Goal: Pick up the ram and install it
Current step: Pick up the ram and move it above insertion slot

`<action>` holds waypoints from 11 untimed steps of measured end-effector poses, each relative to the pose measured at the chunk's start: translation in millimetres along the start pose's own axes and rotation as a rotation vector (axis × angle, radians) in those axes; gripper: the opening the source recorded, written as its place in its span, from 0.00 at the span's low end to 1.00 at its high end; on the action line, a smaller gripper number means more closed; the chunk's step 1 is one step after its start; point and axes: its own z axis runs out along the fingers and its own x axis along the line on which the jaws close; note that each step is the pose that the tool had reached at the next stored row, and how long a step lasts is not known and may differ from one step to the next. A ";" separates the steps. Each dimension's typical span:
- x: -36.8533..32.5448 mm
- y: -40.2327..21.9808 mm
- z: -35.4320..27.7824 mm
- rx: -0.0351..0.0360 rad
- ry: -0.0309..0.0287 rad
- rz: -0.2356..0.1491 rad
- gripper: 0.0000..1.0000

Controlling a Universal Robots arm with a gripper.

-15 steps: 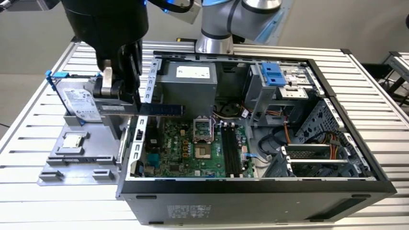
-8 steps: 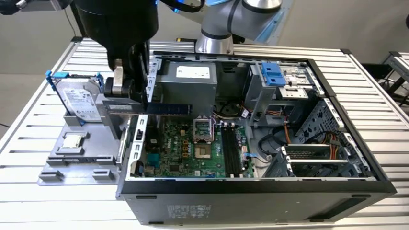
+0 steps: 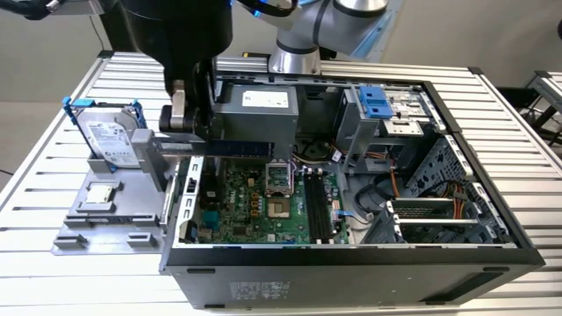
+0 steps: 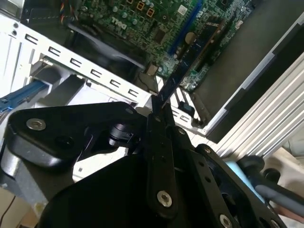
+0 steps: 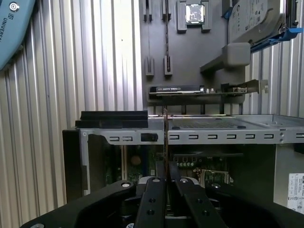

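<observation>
The open computer case [image 3: 351, 266] lies on the slatted table [image 3: 70, 276], its green motherboard [image 3: 250, 214] exposed. Over the case's edge on the exterior view's left hangs the gripper [image 5: 165, 181]. Its fingers are clamped on the ram [image 3: 241, 147], and there it is: in the air above the board, well apart from the black memory slots [image 3: 318, 207].

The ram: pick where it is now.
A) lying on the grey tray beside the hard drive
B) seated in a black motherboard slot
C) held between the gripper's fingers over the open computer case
C: in the second wrist view the gripper is shut on the ram, which sticks out over the motherboard, not seated in a slot.
</observation>
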 end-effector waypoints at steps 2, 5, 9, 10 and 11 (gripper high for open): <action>-0.7 -2.7 0.0 0.0000 0.0000 0.000 0.00; -2.0 -7.2 0.0 0.0000 0.0000 0.000 0.00; -4.6 -13.8 0.0 0.0000 0.0000 0.000 0.00; -5.4 -15.7 0.0 0.0000 0.0000 0.000 0.00; -6.3 -17.4 0.0 0.0000 0.0000 0.000 0.00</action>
